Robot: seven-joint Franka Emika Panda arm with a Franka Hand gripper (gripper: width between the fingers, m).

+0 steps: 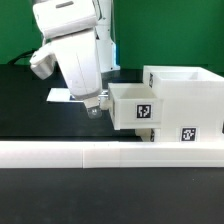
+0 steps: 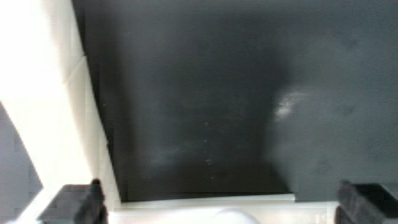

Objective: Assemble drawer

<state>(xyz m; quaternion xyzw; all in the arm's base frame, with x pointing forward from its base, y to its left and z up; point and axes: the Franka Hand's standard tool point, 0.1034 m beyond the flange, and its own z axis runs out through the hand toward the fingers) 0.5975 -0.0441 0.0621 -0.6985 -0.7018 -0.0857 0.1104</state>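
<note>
A: How wide is the gripper (image 1: 97,107) standing?

B: In the wrist view its two dark fingertips (image 2: 71,204) sit at the lower corners of the frame, far apart, so the jaws are spread wide with nothing between them. Mostly black tabletop (image 2: 214,90) shows in the gap.

A: Is it touching anything?

B: In the exterior view it hangs at centre frame, just beside the left face of a small white tray (image 1: 134,106) that sticks out of the big casing (image 1: 185,100). I cannot tell whether a finger meets the tray wall; the fingers are small and blurred there.

A: Where is the drawer, then?

B: Right half of the exterior view, casing at the right, tray at its left, both carrying black-and-white tags. The casing is cut off by the right edge.

A: What else is hard to read?

B: The long low white wall (image 1: 100,153) across the lower part hides the casing's base. In the wrist view a white edge (image 2: 54,110) runs down the left side and a pale strip lies at the bottom centre; which parts these are I cannot say.
</note>
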